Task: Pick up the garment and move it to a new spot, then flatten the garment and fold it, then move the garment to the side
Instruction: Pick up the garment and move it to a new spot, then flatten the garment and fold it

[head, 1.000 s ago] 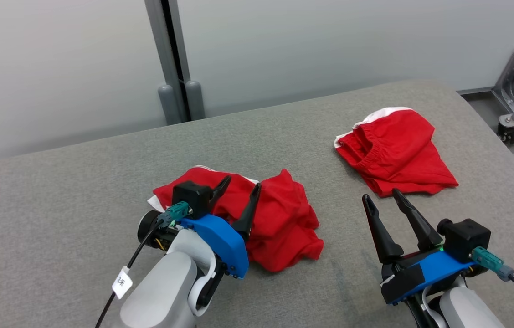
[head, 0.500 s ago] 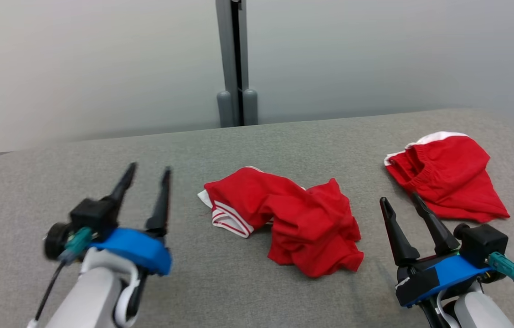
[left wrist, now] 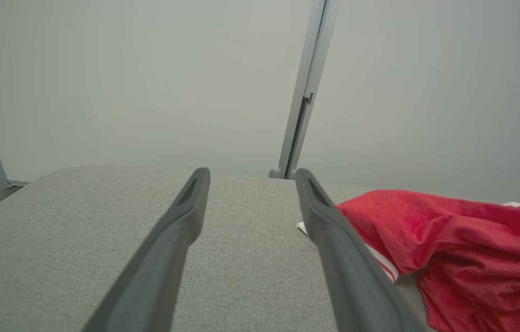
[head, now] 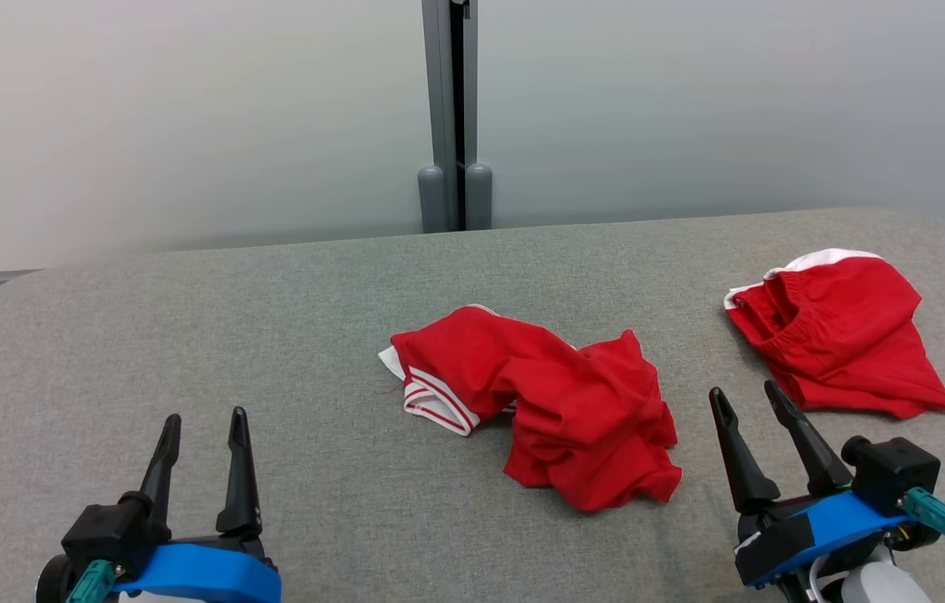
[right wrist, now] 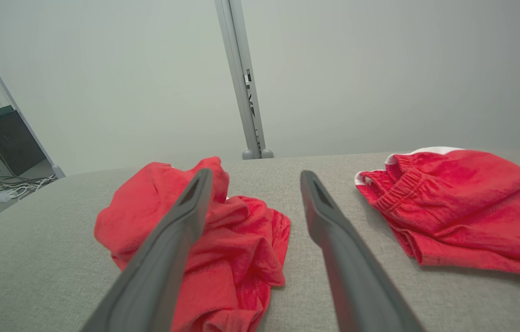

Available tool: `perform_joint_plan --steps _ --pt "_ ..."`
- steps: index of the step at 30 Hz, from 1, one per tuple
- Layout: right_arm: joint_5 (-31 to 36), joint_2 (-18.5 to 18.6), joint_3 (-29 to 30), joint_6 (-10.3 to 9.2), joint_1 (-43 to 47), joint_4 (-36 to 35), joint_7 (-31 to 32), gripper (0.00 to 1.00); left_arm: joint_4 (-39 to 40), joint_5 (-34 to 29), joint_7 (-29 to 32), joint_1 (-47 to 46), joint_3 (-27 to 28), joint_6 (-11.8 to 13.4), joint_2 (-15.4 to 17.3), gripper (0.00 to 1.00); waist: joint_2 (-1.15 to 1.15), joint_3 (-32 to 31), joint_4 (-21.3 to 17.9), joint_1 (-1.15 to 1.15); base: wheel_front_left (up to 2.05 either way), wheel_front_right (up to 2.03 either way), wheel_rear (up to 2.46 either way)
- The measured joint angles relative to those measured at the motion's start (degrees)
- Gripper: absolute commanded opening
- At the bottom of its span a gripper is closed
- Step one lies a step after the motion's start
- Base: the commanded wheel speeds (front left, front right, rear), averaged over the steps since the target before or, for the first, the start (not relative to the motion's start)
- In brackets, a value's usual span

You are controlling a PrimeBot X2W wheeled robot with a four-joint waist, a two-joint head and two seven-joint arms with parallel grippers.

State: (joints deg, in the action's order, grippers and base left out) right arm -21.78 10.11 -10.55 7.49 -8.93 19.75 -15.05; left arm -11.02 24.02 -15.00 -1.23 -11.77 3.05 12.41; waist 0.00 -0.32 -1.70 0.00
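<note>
Head view: crumpled garment (head: 539, 402) mid-table (head: 188, 318), touching neither gripper. L gripper (head: 205, 416) and R gripper (head: 745, 390) both spread, empty. My worry: second red piece (head: 841, 343) lies near R side, so I might grab wrong one, or pinch one layer only.

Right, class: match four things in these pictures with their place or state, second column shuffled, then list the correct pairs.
Things
1. striped-hem garment
2. garment with elastic waistband
3. left gripper
4. grey post

Places or states
A. upright behind the far edge of the table
B. lying at the table's right end
C. open, holding nothing, at the table's near left
D. bunched up in the table's middle

Pairs: 1-D, 2-B, 3-C, 4-A
</note>
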Motion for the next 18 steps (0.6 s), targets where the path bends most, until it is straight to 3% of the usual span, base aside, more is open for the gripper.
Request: perform_joint_plan --steps 7,18 --pt "-0.09 0.85 -0.48 0.0 -0.48 0.0 0.0 1.0 -1.64 -2.23 0.0 0.18 2.52 -3.0 -1.9 1.0 0.0 0.16 -0.38 0.0 0.0 0.0 0.0" --pt "-0.55 1.22 -1.08 0.0 -0.48 -0.03 0.0 1.0 -5.37 -4.49 0.0 -0.64 3.66 -5.63 -3.63 1.0 0.0 0.53 -1.16 0.0 0.0 0.0 0.0"
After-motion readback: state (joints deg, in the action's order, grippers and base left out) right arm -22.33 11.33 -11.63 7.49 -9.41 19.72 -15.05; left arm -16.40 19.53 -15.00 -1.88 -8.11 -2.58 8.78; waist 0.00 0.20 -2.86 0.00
